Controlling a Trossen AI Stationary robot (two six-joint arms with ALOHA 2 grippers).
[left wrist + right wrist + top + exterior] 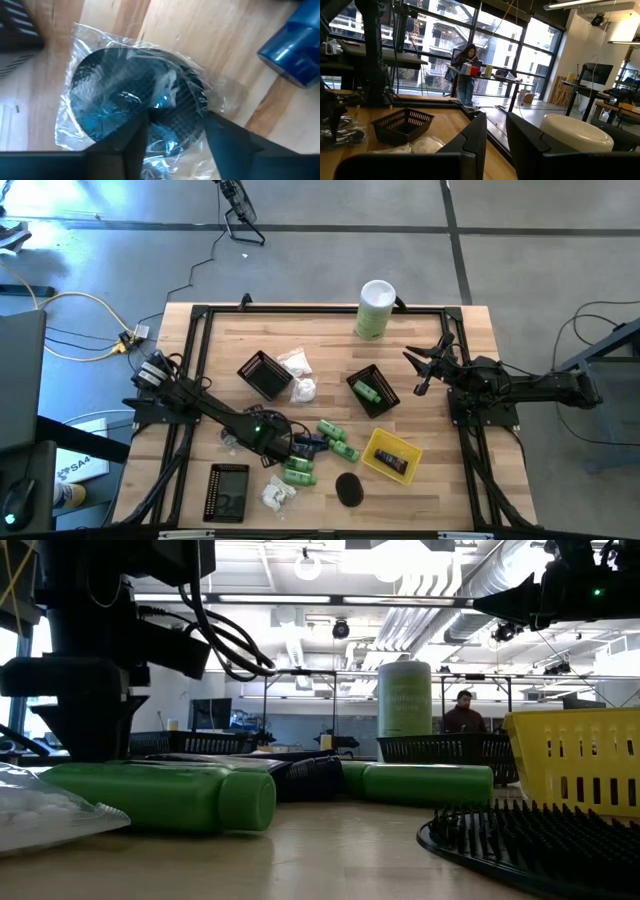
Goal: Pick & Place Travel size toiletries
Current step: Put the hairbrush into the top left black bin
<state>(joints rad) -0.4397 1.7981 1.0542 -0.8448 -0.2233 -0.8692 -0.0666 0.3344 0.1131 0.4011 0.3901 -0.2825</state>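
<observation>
Near the table's middle, the left gripper (172, 137) straddles a wrapped black disc (135, 95), fingers apart; slick wrap could slip. Right gripper (495, 137) waits, nearly shut.

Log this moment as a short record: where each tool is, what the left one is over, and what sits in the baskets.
left tool: low over a clear-wrapped black disc, fingers either side of it
right tool: raised at the table's right side, idle
yellow basket: one dark tube
black basket: one green bottle
second black basket: contents unclear
</observation>
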